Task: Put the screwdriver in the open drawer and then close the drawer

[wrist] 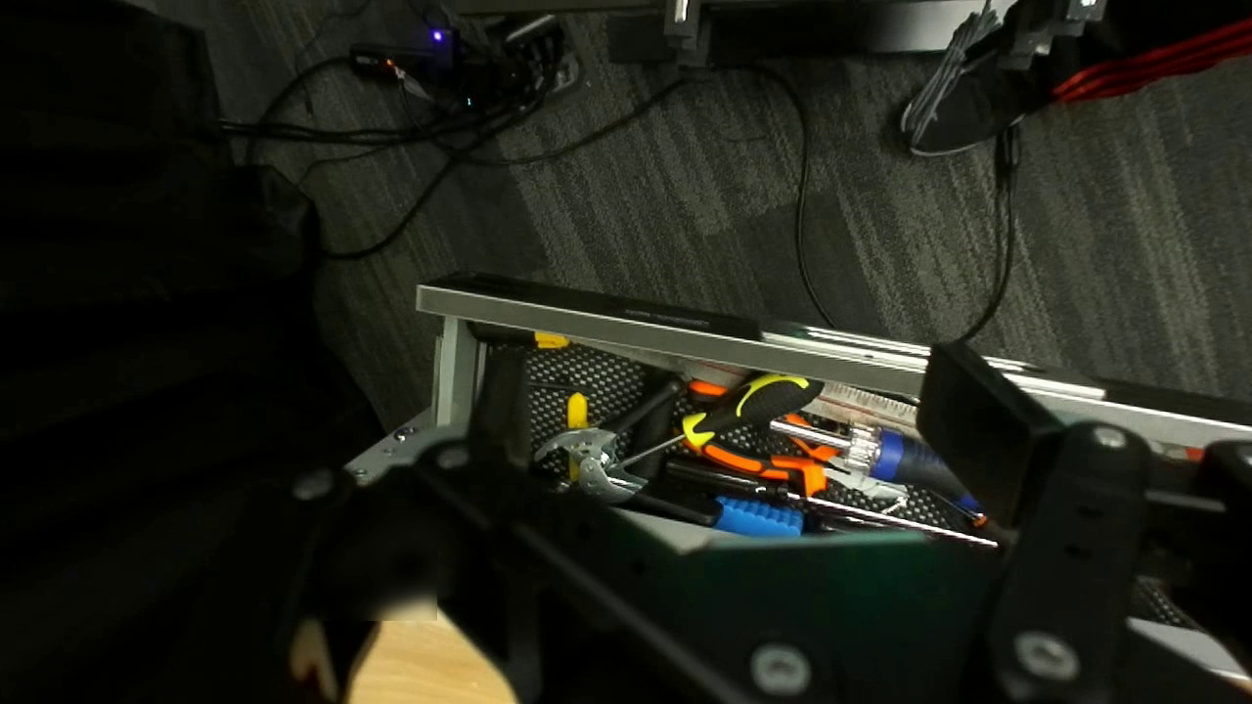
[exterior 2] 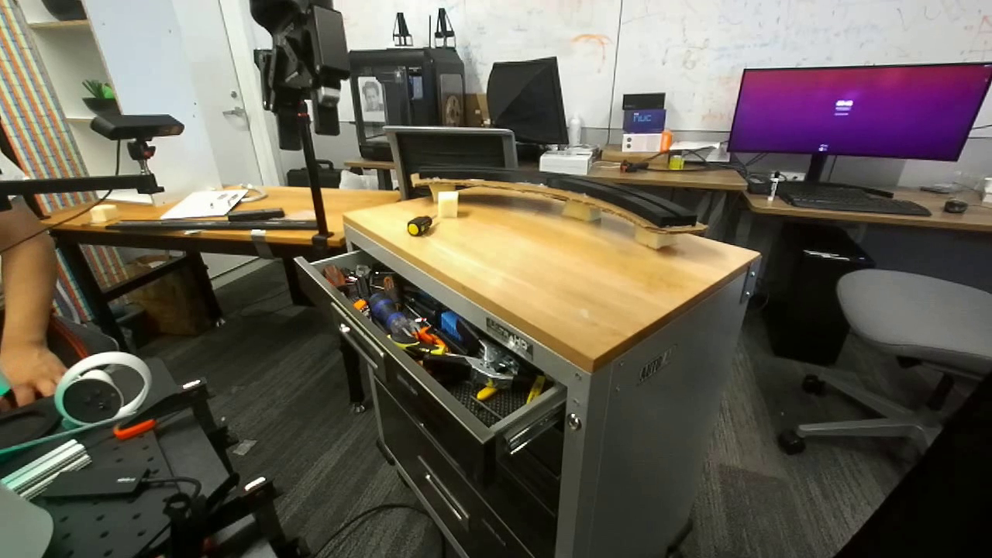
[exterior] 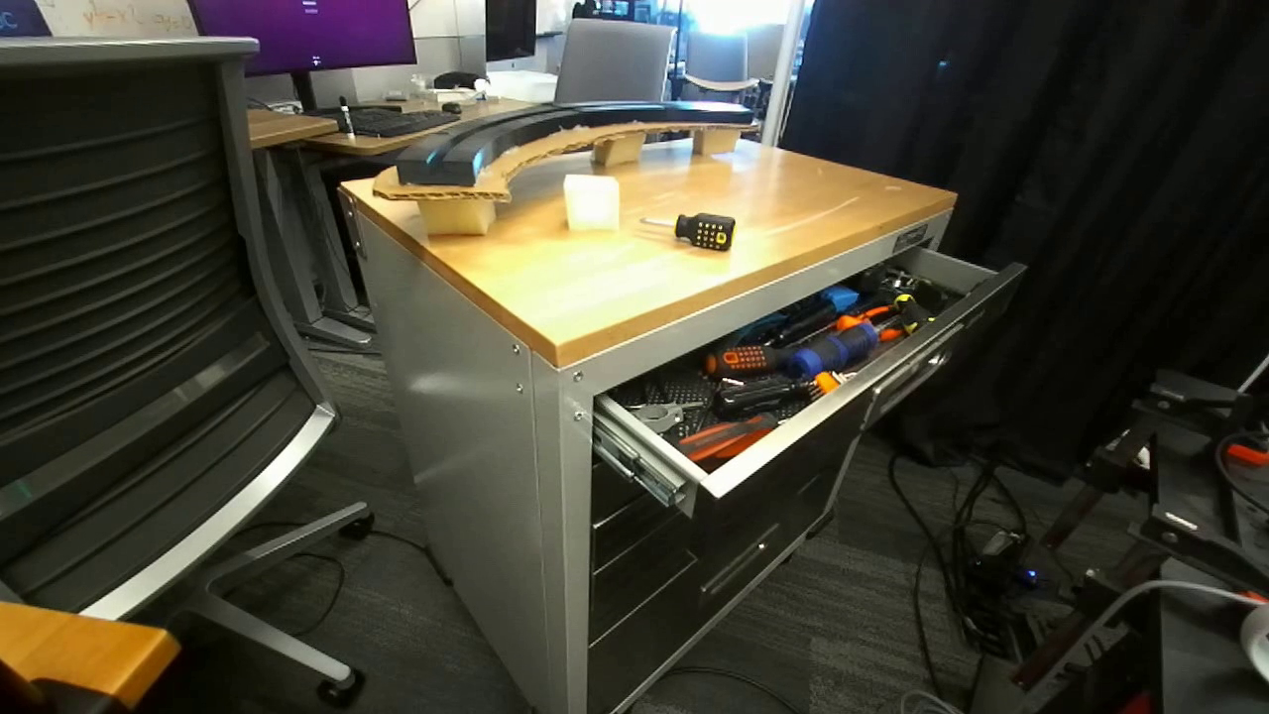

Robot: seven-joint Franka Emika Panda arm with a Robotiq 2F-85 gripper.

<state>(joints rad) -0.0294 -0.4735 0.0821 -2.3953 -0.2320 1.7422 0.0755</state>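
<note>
The stubby black screwdriver [exterior: 712,232] with yellow dots lies on the wooden cabinet top beside a white block; it also shows in an exterior view [exterior 2: 419,225]. It is not visible in the wrist view. The wide shallow drawer [exterior: 736,468] is pulled out and full of tools. Its front edge shows in the wrist view [wrist: 587,323] and in an exterior view [exterior 2: 446,399]. My gripper [exterior 2: 309,140] hangs pointing down, above the level of the cabinet top. In the wrist view its fingers [wrist: 743,411] are wide apart, with only the drawer's tools seen between them, well below.
A white block [exterior: 592,202] stands close to the screwdriver's tip. A curved black track [exterior 2: 620,198] on cardboard and foam blocks runs along the back of the top. A black curtain [exterior: 1041,198] hangs at one side. A person's arm [exterior 2: 27,333] shows at the left.
</note>
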